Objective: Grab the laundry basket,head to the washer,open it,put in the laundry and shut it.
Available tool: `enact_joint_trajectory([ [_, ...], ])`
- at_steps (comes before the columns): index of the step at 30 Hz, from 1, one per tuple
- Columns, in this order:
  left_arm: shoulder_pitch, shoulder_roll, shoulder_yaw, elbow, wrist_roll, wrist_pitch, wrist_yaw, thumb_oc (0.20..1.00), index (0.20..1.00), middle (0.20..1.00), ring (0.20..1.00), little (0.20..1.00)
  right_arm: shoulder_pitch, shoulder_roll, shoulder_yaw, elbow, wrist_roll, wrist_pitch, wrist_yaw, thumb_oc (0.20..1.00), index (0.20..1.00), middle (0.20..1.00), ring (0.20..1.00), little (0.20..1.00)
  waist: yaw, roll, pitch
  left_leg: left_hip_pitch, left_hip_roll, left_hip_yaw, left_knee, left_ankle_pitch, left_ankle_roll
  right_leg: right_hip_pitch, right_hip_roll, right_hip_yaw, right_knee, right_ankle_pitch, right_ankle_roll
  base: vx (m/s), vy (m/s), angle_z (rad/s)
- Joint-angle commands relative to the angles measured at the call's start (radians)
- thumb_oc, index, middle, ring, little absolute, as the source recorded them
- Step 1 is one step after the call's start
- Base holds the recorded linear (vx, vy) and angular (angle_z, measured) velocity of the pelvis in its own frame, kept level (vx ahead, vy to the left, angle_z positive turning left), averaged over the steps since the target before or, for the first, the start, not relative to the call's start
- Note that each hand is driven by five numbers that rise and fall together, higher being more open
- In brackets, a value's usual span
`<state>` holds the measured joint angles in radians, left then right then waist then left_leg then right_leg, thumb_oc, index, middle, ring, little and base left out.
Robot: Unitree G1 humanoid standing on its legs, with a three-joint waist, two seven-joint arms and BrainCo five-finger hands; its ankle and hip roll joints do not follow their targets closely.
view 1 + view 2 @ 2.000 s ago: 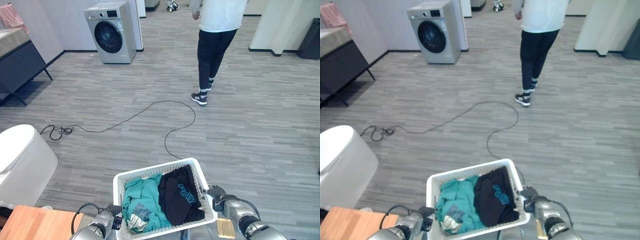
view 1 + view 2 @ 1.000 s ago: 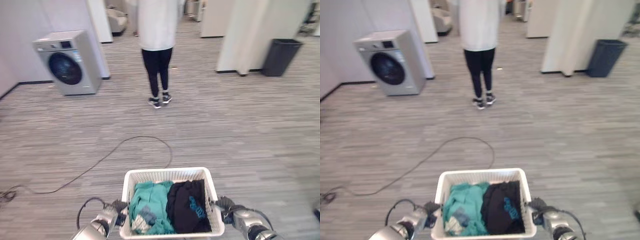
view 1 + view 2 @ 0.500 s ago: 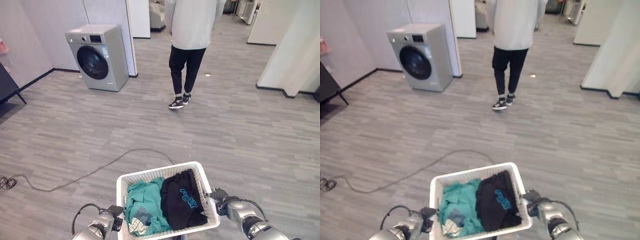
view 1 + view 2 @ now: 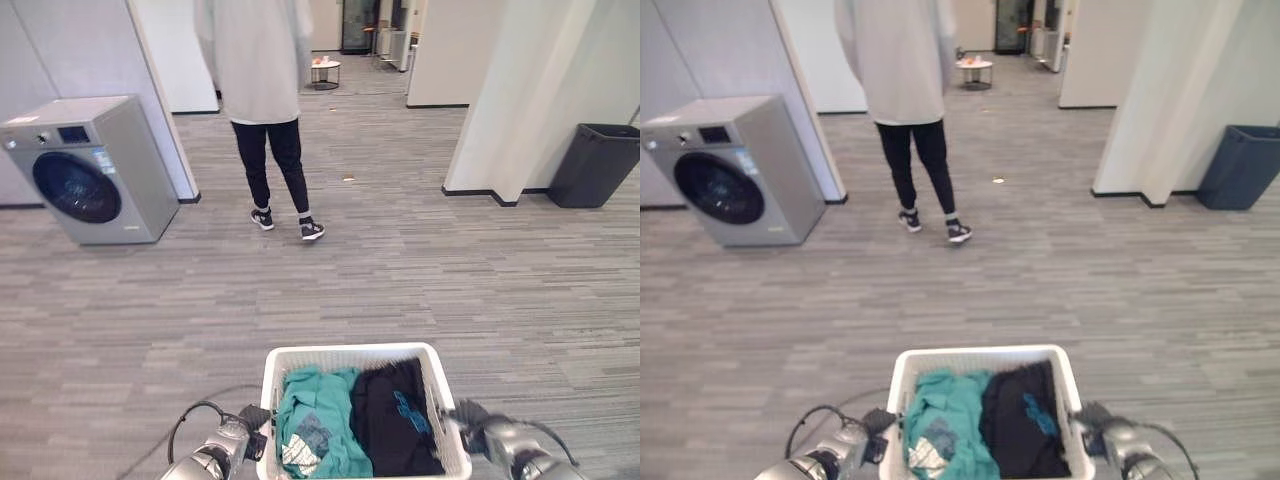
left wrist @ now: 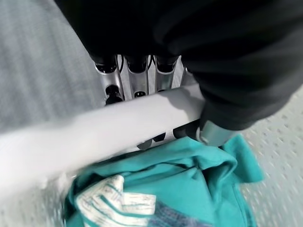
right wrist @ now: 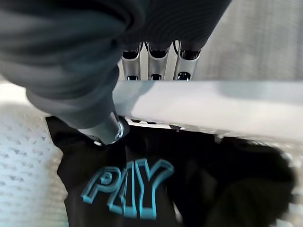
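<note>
the white laundry basket (image 4: 362, 356) is carried in front of the robot, the left hand (image 5: 142, 80) and right hand (image 6: 156, 59) each with fingers curled round a side rim, a teal garment (image 4: 315, 415) and a black garment (image 4: 398, 420) lying inside. beyond it stretches grey floor (image 4: 450, 280), then a person (image 4: 262, 110) standing between robot and doorway, and the washer (image 4: 85, 168) off to the far left with its door closed. grabbing looks done; reaching the washer, opening, loading and shutting remain.
</note>
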<state>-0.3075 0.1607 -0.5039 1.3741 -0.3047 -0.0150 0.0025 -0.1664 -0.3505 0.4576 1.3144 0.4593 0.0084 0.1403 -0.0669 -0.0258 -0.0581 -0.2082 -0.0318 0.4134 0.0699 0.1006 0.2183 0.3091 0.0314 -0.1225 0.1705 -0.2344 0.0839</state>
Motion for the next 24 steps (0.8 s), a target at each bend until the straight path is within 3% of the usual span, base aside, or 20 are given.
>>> enact_joint_trajectory([
  [1, -0.065, -0.008, 0.079, -0.057, -0.06, -0.024, -0.049, 0.2, 0.2, 0.2, 0.2, 0.2, -0.06, 0.088, -0.02, -0.085, -0.044, -0.001, 0.101, 0.2, 0.2, 0.2, 0.2, 0.2, 0.062, 0.001, 0.085, 0.017, 0.032, -0.011, 0.016, -0.002, -0.186, -0.231, -0.193, 0.01, 0.204, 0.329, 0.061, 0.72, 0.559, 0.1],
  [2, -0.064, -0.008, 0.08, -0.052, -0.063, -0.021, -0.048, 0.2, 0.2, 0.2, 0.2, 0.2, -0.058, 0.089, -0.022, -0.085, -0.051, -0.001, 0.101, 0.2, 0.2, 0.2, 0.2, 0.2, 0.057, 0.001, 0.092, 0.055, 0.008, -0.024, 0.009, -0.032, -0.177, -0.248, -0.229, -0.013, 0.31, 0.358, 0.069, 0.64, 0.565, 0.64],
  [3, -0.069, -0.007, 0.096, -0.039, -0.075, -0.007, -0.045, 0.2, 0.2, 0.2, 0.2, 0.2, -0.061, 0.092, -0.021, -0.089, -0.052, 0.003, 0.1, 0.2, 0.2, 0.2, 0.2, 0.2, 0.044, 0.037, 0.112, 0.117, 0.014, -0.029, -0.02, -0.042, -0.157, -0.346, -0.185, -0.026, 0.441, 0.388, 0.053, 0.92, 0.534, 0.75],
  [4, -0.093, -0.005, 0.114, -0.026, -0.084, -0.001, -0.046, 0.2, 0.2, 0.2, 0.2, 0.2, -0.064, 0.107, -0.02, -0.082, -0.031, 0.008, 0.108, 0.2, 0.2, 0.2, 0.2, 0.2, 0.018, 0.041, 0.129, 0.234, -0.016, -0.065, -0.061, -0.084, -0.181, -0.477, -0.172, -0.184, 0.225, 0.285, 0.031, 0.92, 0.384, 0.95],
  [5, -0.096, -0.008, 0.115, -0.023, -0.081, 0.0, -0.048, 0.2, 0.2, 0.2, 0.2, 0.2, -0.069, 0.107, -0.021, -0.075, -0.029, 0.007, 0.106, 0.2, 0.2, 0.2, 0.2, 0.2, 0.01, 0.036, 0.131, 0.254, -0.024, -0.091, -0.057, -0.099, -0.191, -0.499, -0.144, -0.179, 0.122, 0.282, 0.031, 1.02, 0.152, 0.54],
  [6, -0.107, -0.012, 0.112, -0.022, -0.071, -0.003, -0.051, 0.2, 0.2, 0.2, 0.2, 0.2, -0.08, 0.108, -0.023, -0.077, -0.015, 0.004, 0.097, 0.2, 0.2, 0.2, 0.2, 0.2, -0.007, 0.016, 0.137, 0.297, -0.047, -0.127, -0.045, -0.122, -0.209, -0.538, -0.12, -0.167, -0.063, 0.334, 0.054, 0.83, -0.035, 0.81],
  [7, -0.112, -0.012, 0.116, -0.021, -0.064, -0.006, -0.055, 0.2, 0.2, 0.2, 0.2, 0.2, -0.086, 0.108, -0.028, -0.081, -0.002, 0.005, 0.091, 0.2, 0.2, 0.2, 0.2, 0.2, -0.017, 0.013, 0.139, 0.34, -0.046, -0.151, -0.034, -0.163, -0.227, -0.573, -0.138, -0.175, -0.184, 0.385, 0.085, 0.63, -0.031, 1.07],
  [11, -0.107, -0.011, 0.125, -0.013, -0.051, -0.008, -0.053, 0.2, 0.2, 0.2, 0.2, 0.2, -0.078, 0.103, -0.034, -0.089, 0.001, 0.011, 0.087, 0.2, 0.2, 0.2, 0.2, 0.2, -0.046, 0.007, 0.128, 0.395, -0.048, -0.2, -0.02, -0.179, -0.233, -0.621, -0.154, -0.139, -0.179, 0.437, 0.091, 0.48, -0.043, 1.24],
  [14, -0.086, -0.023, 0.125, -0.007, -0.048, -0.004, -0.062, 0.2, 0.2, 0.2, 0.2, 0.2, -0.052, 0.092, -0.048, -0.101, 0.027, 0.021, 0.092, 0.2, 0.2, 0.2, 0.2, 0.2, -0.058, 0.002, 0.093, 0.447, -0.044, -0.236, 0.027, -0.203, -0.25, -0.572, -0.138, -0.133, -0.146, 0.457, 0.071, 0.49, -0.116, 1.4],
  [15, -0.08, -0.029, 0.12, -0.008, -0.049, -0.003, -0.061, 0.2, 0.2, 0.2, 0.2, 0.2, -0.045, 0.085, -0.052, -0.103, 0.03, 0.02, 0.092, 0.2, 0.2, 0.2, 0.2, 0.2, -0.065, 0.005, 0.082, 0.43, -0.025, -0.237, 0.122, -0.163, -0.283, -0.544, -0.125, -0.14, -0.151, 0.453, 0.058, 0.51, -0.206, 0.35],
  [16, -0.08, -0.035, 0.113, -0.008, -0.051, -0.002, -0.059, 0.2, 0.2, 0.2, 0.2, 0.2, -0.044, 0.077, -0.051, -0.104, 0.035, 0.019, 0.087, 0.2, 0.2, 0.2, 0.2, 0.2, -0.07, 0.004, 0.078, 0.381, 0.0, -0.251, 0.259, -0.082, -0.323, -0.517, -0.111, -0.137, -0.148, 0.441, 0.034, 0.5, -0.268, 0.19],
  [17, -0.081, -0.039, 0.105, -0.01, -0.056, 0.002, -0.057, 0.2, 0.2, 0.2, 0.2, 0.2, -0.049, 0.071, -0.05, -0.106, 0.039, 0.014, 0.081, 0.2, 0.2, 0.2, 0.2, 0.2, -0.077, 0.003, 0.077, 0.334, 0.053, -0.251, 0.389, 0.028, -0.373, -0.483, -0.101, -0.154, -0.145, 0.418, 0.009, 0.56, -0.413, 0.28],
  [18, -0.083, -0.037, 0.095, -0.022, -0.071, 0.006, -0.054, 0.2, 0.2, 0.2, 0.2, 0.2, -0.06, 0.065, -0.04, -0.116, 0.048, 0.011, 0.067, 0.2, 0.2, 0.2, 0.2, 0.2, -0.066, -0.03, 0.09, 0.238, 0.161, -0.161, 0.606, 0.114, -0.383, -0.408, -0.1, -0.175, -0.166, 0.373, -0.039, 0.41, -0.328, 0.48],
  [21, -0.091, -0.037, 0.096, -0.021, -0.076, 0.006, -0.048, 0.2, 0.2, 0.2, 0.2, 0.2, -0.075, 0.06, -0.027, -0.112, 0.052, 0.009, 0.065, 0.2, 0.2, 0.2, 0.2, 0.2, -0.04, -0.032, 0.105, 0.196, 0.202, -0.119, 0.697, 0.091, -0.375, -0.369, -0.07, -0.175, -0.175, 0.339, -0.064, 0.3, -0.229, -0.09],
  [22, -0.101, -0.039, 0.099, -0.013, -0.092, 0.007, -0.04, 0.2, 0.2, 0.2, 0.2, 0.2, -0.089, 0.058, -0.022, -0.095, 0.055, 0.013, 0.051, 0.2, 0.2, 0.2, 0.2, 0.2, -0.009, -0.043, 0.113, 0.11, 0.219, -0.058, 0.68, 0.066, -0.363, -0.31, -0.063, -0.171, -0.203, 0.324, -0.064, 0.36, -0.092, -0.68],
  [24, -0.11, -0.038, 0.102, -0.019, -0.096, 0.002, -0.036, 0.2, 0.2, 0.2, 0.2, 0.2, -0.096, 0.054, -0.028, -0.101, 0.061, 0.011, 0.048, 0.2, 0.2, 0.2, 0.2, 0.2, 0.008, -0.045, 0.111, 0.056, 0.189, -0.005, 0.479, 0.024, -0.332, -0.275, -0.071, -0.185, -0.223, 0.321, -0.039, 0.45, -0.026, -0.31],
])
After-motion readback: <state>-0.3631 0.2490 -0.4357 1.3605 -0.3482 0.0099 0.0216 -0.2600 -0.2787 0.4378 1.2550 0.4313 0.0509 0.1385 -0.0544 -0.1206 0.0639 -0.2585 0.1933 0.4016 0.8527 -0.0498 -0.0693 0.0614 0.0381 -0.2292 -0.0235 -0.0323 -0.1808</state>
